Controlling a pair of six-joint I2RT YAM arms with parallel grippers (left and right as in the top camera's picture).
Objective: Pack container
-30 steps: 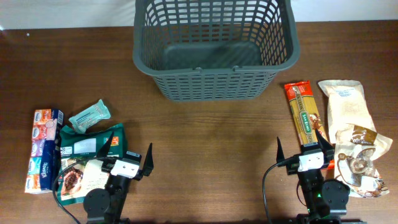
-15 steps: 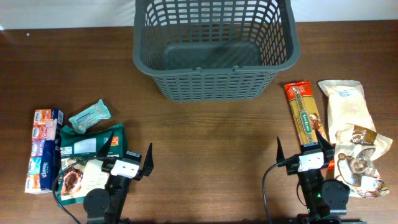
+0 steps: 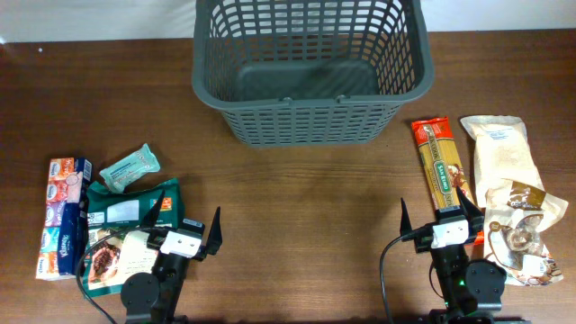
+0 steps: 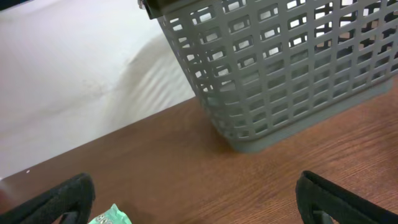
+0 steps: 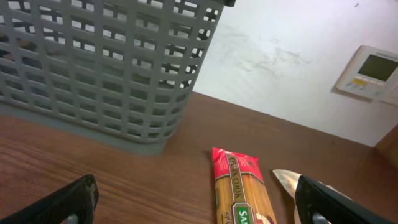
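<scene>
Partly cropped: container (image 3: pixel 310 126) far rim; left end effector (image 3: pixel 185 215), right end effector (image 3: pixel 433 207) apart.

Container (image 3: pixel 306 121) at 12 o'clock on table (image 3: pixel 297 207). Tissue pack (image 3: pixel 65 216) at 8 o'clock; small packet (image 3: pixel 129 168) and pouch (image 3: pixel 126 211) just beside it, centreward. Left tool (image 3: pixel 187 211) at 7 o'clock, over pouch's edge. Pasta packet (image 3: pixel 436 166) at 4 o'clock, bag (image 3: pixel 508 166) just beside, outward. Right tool (image 3: pixel 433 203) at 5 o'clock, at pasta packet's near end.
</scene>
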